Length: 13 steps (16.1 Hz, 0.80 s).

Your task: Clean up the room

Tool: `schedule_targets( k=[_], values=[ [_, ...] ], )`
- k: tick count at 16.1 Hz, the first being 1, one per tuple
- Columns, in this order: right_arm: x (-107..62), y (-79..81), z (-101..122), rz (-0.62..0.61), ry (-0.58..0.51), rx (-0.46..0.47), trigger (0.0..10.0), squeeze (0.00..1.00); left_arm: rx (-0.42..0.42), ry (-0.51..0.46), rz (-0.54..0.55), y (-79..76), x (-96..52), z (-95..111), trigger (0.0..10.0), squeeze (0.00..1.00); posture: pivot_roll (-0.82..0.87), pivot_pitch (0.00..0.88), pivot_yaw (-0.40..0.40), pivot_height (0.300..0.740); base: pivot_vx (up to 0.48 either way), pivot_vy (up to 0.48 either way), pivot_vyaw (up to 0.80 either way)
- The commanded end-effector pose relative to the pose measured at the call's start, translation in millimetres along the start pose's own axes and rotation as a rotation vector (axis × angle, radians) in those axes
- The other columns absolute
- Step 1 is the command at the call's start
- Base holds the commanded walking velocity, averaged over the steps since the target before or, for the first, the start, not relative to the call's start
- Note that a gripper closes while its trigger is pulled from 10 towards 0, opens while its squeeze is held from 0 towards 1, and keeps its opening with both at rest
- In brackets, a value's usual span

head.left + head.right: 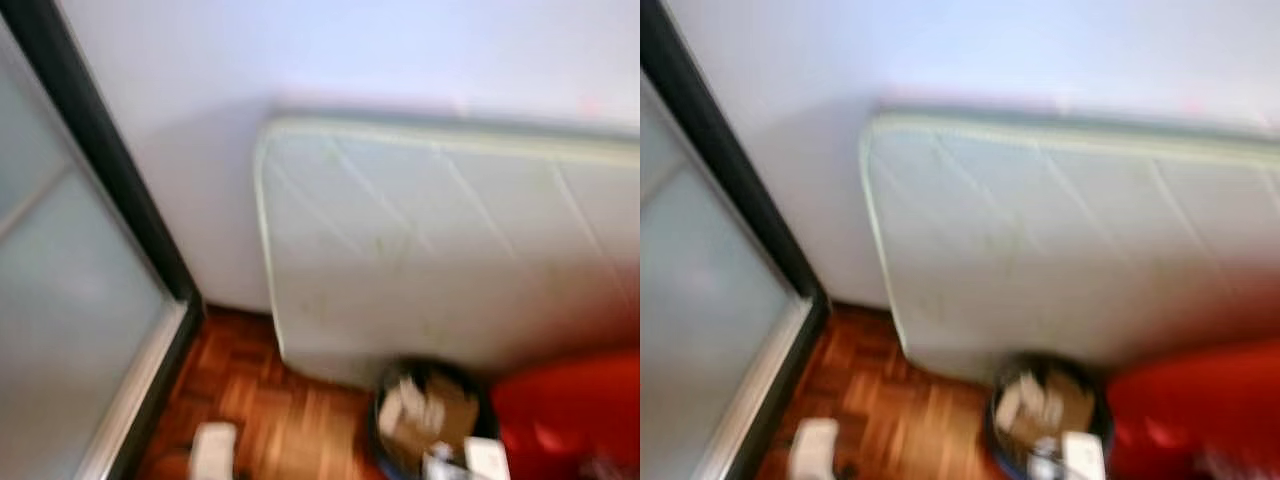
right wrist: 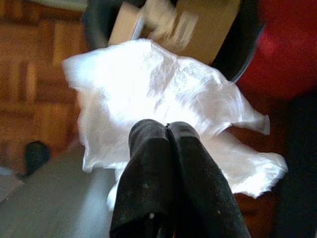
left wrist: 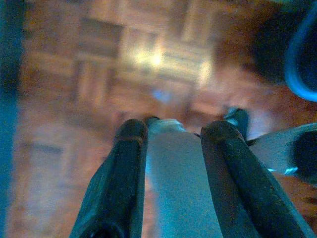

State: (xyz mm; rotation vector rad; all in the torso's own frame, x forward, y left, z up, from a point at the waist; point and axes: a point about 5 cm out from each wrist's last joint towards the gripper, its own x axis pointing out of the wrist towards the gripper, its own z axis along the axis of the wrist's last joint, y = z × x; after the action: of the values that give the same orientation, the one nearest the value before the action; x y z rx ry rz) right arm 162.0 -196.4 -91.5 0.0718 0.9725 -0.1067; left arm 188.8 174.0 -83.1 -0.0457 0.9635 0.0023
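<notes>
A crumpled white tissue (image 2: 168,99) is clamped in the robot's right hand (image 2: 168,126), whose two black fingers (image 2: 148,168) are pressed together on it, right over the near rim of a dark waste bin (image 1: 432,420). In the head views, which are blurred, the tissue appears as a white patch at the bin's near edge. The bin stands on a wooden parquet floor (image 1: 260,400) and already holds brown cardboard pieces (image 2: 208,25) and paper scraps.

On the bin's left, the left hand (image 3: 173,129) hangs above the floor with its two fingers (image 3: 124,168) spread apart and nothing between them; a pale part of the robot's own body shows through the gap.

A red object (image 1: 570,410), too blurred to identify, sits just to the right of the bin. Directly behind the bin a pale green quilted mattress (image 1: 440,240) stands on its edge, leaning against a white wall (image 1: 300,60). Well to the left of the bin, a frosted glass door (image 1: 60,300) in a dark frame runs along the edge of the floor.
</notes>
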Motion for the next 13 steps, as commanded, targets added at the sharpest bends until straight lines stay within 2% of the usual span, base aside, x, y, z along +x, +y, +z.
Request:
schedule_targets(
  k=[1, 6, 7, 8, 9, 13],
  values=[
    [-0.4, 8.4, -6, 0.019, 0.01, 0.018, 10.0, 0.0, 0.003, 0.041, 0.042, 13.1, -3.1, -12, 10.0, 0.0, 0.04, 0.151, -0.039, 0.728, 0.382, 0.0, 0.0],
    [1.0, 9.6, 5, 0.029, -0.039, 0.019, 10.0, 0.0, 0.001, 0.029, 0.043, 10.9, -2.2, -8, 10.0, 0.0, 0.05, 0.153, -0.039, 0.728, 0.361, 0.0, 0.0],
    [2.0, 10.4, 12, 0.031, -0.07, 0.027, 10.0, 0.0, 0.0, 0.023, 0.047, 14.6, -2.4, -6, 10.0, 0.0, 0.05, 0.153, -0.039, 0.728, 0.0, 0.0, 0.0],
    [3.7, 13.5, 24, 0.04, -0.105, 0.027, 10.0, 0.0, -0.007, 0.004, 0.063, 29.2, -4.0, 0, 10.0, 0.0, 0.04, 0.155, -0.039, 0.728, 0.0, 0.0, 0.0],
    [5.8, 18.2, 38, 0.047, -0.139, 0.031, 10.0, 0.0, -0.015, -0.017, 0.066, 33.4, -4.2, 6, 10.0, 0.0, 0.05, 0.156, -0.04, 0.728, 0.0, 0.0, 0.0],
    [7.0, 26.9, 71, 0.053, -0.26, 0.038, 10.0, 0.0, -0.019, -0.065, 0.053, 29.7, -2.3, 19, 10.0, 0.0, 0.05, 0.157, -0.04, 0.728, 0.0, 0.0, 0.0]
  ],
)
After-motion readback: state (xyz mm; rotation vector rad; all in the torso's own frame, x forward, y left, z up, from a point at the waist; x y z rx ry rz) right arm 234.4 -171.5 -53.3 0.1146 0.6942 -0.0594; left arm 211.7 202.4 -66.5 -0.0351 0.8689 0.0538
